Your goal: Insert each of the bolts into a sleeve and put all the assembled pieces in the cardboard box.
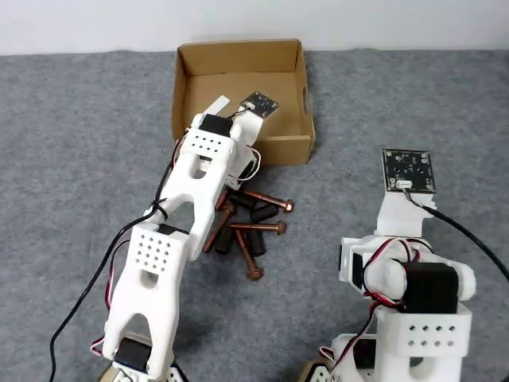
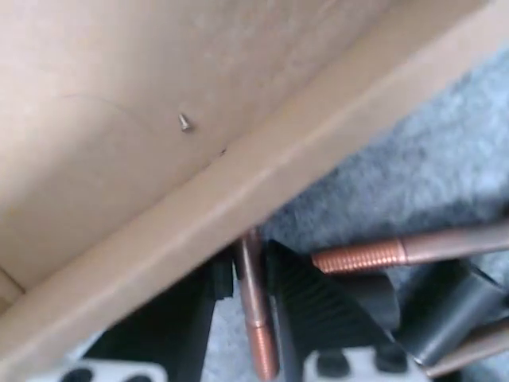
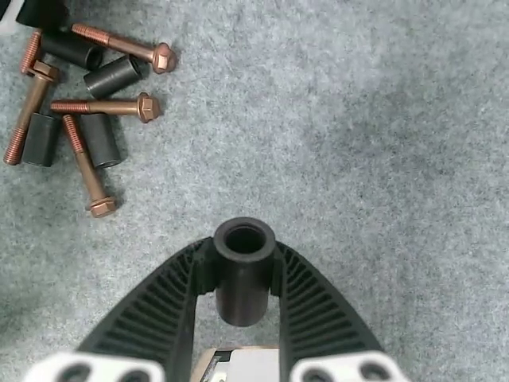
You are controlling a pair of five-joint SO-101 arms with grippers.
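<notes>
My left gripper (image 2: 250,267) is part open around a copper bolt (image 2: 256,318), right at the front wall of the cardboard box (image 2: 238,187). In the high view the left arm (image 1: 211,143) stretches from the table's near edge to that wall of the box (image 1: 282,147). The right gripper (image 3: 243,259) is shut on a black sleeve (image 3: 242,274), whose open bore faces the camera, above bare carpet. Several loose bolts (image 1: 262,227) and black sleeves (image 1: 242,239) lie in a pile just in front of the box; the right wrist view shows these bolts (image 3: 103,106) and sleeves (image 3: 102,139) too.
A tiny screw (image 2: 184,122) lies on the box floor. The grey carpet (image 1: 382,103) covers the table. The right arm (image 1: 409,286) stands at the near right, its camera board (image 1: 409,171) raised. Another bolt (image 2: 413,251) and a sleeve (image 2: 453,310) lie close beside the left gripper.
</notes>
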